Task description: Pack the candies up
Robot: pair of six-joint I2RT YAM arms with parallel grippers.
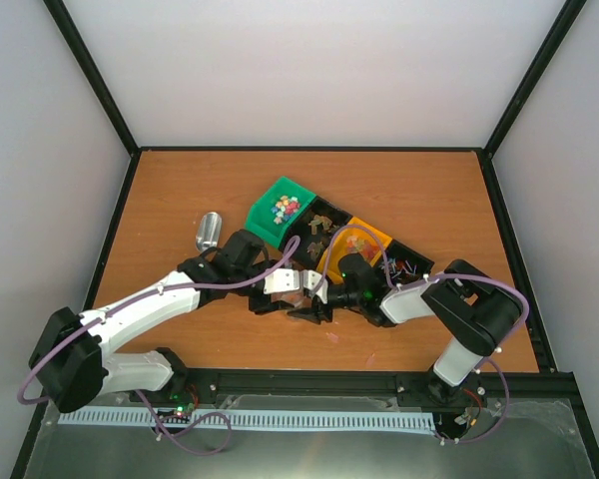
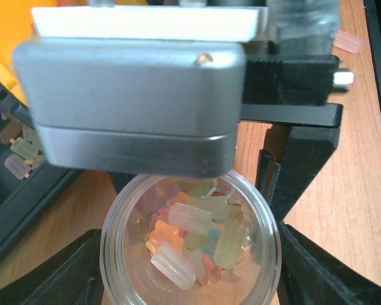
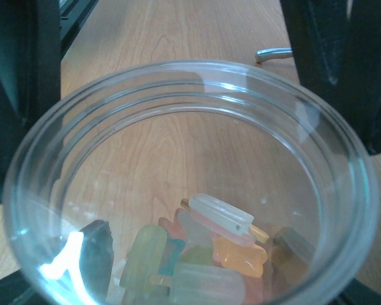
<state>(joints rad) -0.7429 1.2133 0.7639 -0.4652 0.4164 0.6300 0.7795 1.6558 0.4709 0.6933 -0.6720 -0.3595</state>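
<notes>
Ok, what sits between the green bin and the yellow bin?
A black bin of brownish candies, flanked by the green bin and the yellow bin, in the top view.

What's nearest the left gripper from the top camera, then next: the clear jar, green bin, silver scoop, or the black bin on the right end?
1. The clear jar: held between the left gripper fingers.
2. The green bin: just behind it.
3. The silver scoop, off left, and the end black bin, off right: too close to call.
</notes>
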